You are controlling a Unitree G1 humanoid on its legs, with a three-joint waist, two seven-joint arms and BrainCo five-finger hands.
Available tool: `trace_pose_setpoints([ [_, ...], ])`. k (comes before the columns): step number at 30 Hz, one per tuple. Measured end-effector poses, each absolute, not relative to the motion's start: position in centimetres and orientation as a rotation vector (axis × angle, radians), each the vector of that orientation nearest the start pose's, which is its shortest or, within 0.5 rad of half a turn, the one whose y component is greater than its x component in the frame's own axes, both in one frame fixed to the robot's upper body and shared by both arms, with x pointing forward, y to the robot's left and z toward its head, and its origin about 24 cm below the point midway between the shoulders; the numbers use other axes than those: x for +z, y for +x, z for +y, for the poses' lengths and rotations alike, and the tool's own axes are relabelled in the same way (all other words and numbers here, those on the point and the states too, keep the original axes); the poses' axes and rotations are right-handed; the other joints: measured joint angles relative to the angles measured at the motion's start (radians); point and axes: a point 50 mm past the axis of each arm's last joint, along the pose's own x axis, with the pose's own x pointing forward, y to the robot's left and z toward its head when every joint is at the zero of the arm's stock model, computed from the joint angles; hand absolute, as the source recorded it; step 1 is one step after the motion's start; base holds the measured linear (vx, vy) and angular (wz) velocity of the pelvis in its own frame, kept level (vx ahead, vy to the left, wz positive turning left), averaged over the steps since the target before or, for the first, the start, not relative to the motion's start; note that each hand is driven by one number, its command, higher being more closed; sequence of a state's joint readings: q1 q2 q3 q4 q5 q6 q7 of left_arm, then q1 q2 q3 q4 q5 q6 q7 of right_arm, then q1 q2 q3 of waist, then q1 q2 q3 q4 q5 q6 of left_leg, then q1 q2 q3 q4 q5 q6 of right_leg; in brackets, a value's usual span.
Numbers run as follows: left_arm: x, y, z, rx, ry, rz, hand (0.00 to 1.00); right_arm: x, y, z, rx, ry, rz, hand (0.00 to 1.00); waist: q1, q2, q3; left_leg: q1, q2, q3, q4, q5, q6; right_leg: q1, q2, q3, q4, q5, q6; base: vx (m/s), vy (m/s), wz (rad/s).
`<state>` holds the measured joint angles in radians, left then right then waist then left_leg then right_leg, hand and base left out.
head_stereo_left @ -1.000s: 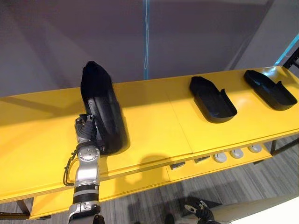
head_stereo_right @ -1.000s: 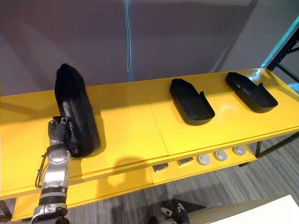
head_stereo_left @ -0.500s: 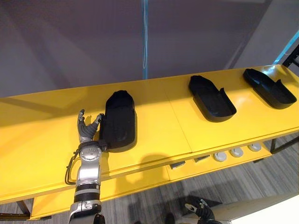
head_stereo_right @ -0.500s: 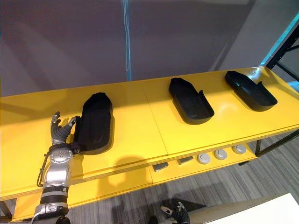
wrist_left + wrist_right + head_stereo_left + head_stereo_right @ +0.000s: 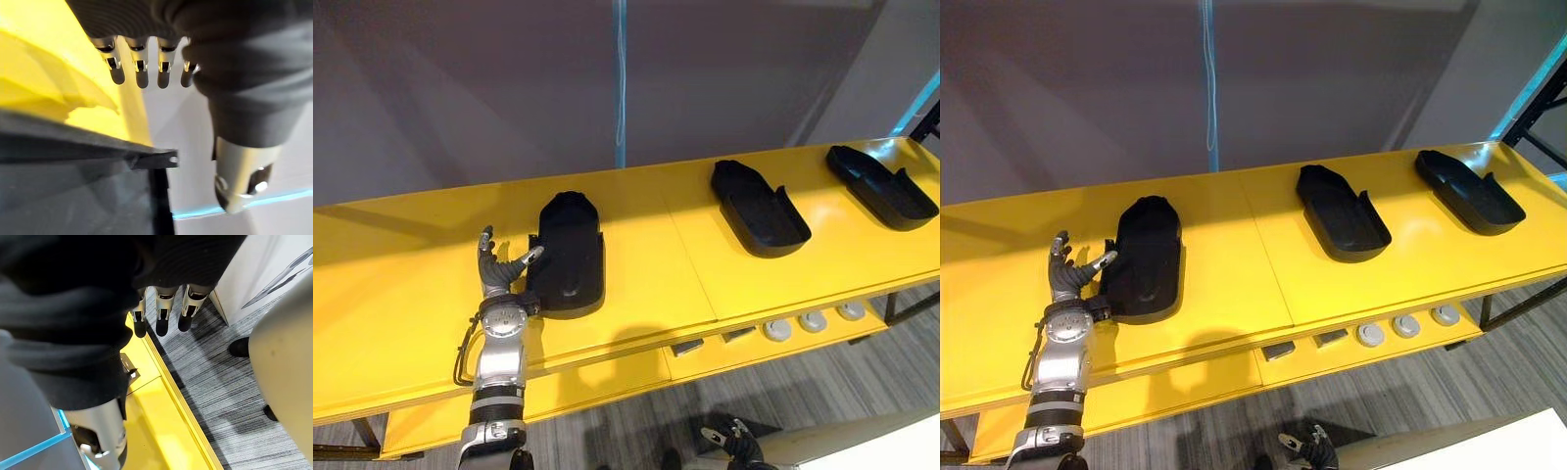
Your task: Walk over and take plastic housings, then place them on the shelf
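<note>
Logging the left housing [image 5: 568, 257] flat on the shelf [image 5: 646, 269], with two other housings [image 5: 759, 209] at upper right. Our left hand [image 5: 497, 277] sits just beside it, fingers spread, empty; right hand [image 5: 163, 313] hangs slack-fingered. We judge this placement done.

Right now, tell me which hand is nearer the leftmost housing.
Left. The left hand is open beside the leftmost housing, thumb at its edge; the right hand hangs low over the floor.
</note>
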<state>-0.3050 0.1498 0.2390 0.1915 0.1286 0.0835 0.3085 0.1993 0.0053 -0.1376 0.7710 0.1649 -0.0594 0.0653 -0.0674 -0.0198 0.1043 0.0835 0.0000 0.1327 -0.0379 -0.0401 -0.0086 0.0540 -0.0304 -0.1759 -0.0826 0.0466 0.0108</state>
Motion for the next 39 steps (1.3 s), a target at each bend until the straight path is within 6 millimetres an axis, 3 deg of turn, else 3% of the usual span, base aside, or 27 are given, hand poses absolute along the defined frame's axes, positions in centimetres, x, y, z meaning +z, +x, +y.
trace_pose_setpoints([
  [6, 11.8, 28.0, 20.5, 0.449, 0.125, -0.303, 0.00, -14.4, 10.4, -18.1, -0.218, 0.228, 0.892, 0.00, 0.024, 0.011, 0.000, -0.001, 0.000, -0.001, 0.001, 0.000, 0.000, 0.000, 0.000, 0.002, 0.002, 0.000, -0.001, 0.00, 0.000, 0.00],
  [14, 12.0, 24.6, 18.2, 0.345, 0.028, -0.386, 0.00, -14.5, 10.0, -18.5, -0.222, 0.218, 0.907, 0.00, 0.046, 0.025, -0.009, 0.010, 0.000, -0.006, -0.001, -0.002, -0.002, 0.013, -0.001, -0.002, 0.008, -0.005, -0.003, -0.01, -0.006, 0.02],
  [15, 11.8, 24.2, 18.0, 0.329, 0.025, -0.380, 1.00, -14.5, 9.9, -18.6, -0.223, 0.217, 0.909, 0.00, 0.050, 0.027, -0.013, 0.010, 0.000, -0.006, -0.001, -0.002, -0.002, 0.013, -0.001, -0.002, 0.010, -0.006, -0.002, 0.00, 0.000, 0.00],
  [23, 11.3, 20.3, 16.7, 0.240, 0.087, -0.389, 1.00, -14.7, 9.3, -18.5, -0.226, 0.219, 0.920, 0.00, 0.064, 0.029, -0.036, 0.026, -0.001, -0.024, -0.012, 0.002, 0.003, 0.025, -0.005, -0.025, 0.026, -0.022, 0.003, 0.00, -0.018, 0.07],
  [25, 10.8, 19.4, 16.5, 0.220, 0.119, -0.368, 1.00, -14.7, 8.9, -18.5, -0.230, 0.219, 0.923, 0.00, 0.082, 0.030, -0.048, 0.030, -0.002, -0.023, -0.013, 0.002, 0.003, 0.029, -0.006, -0.025, 0.026, -0.024, 0.006, 0.00, 0.000, 0.00],
  [28, 9.9, 18.8, 16.4, 0.203, 0.129, -0.322, 1.00, -14.7, 8.8, -18.4, -0.228, 0.215, 0.921, 0.00, 0.085, 0.029, -0.050, 0.039, -0.002, -0.023, -0.016, 0.001, 0.003, 0.037, -0.007, -0.026, 0.026, -0.025, 0.008, 0.00, 0.000, 0.00],
  [33, 9.1, 18.3, 15.7, 0.159, 0.174, -0.279, 1.00, -14.8, 8.6, -18.4, -0.225, 0.210, 0.924, 0.00, 0.086, 0.026, -0.064, 0.040, -0.002, -0.017, -0.017, 0.000, 0.001, 0.037, -0.007, -0.025, 0.027, -0.025, 0.008, -0.02, -0.016, -0.02],
  [39, 6.5, 19.3, 14.7, 0.111, 0.235, -0.180, 1.00, -14.7, 8.5, -18.3, -0.211, 0.196, 0.923, 0.00, 0.087, 0.025, -0.072, 0.041, 0.008, 0.031, -0.004, -0.026, -0.013, 0.037, -0.005, -0.005, 0.027, -0.025, 0.007, -0.01, -0.016, -0.11],
])
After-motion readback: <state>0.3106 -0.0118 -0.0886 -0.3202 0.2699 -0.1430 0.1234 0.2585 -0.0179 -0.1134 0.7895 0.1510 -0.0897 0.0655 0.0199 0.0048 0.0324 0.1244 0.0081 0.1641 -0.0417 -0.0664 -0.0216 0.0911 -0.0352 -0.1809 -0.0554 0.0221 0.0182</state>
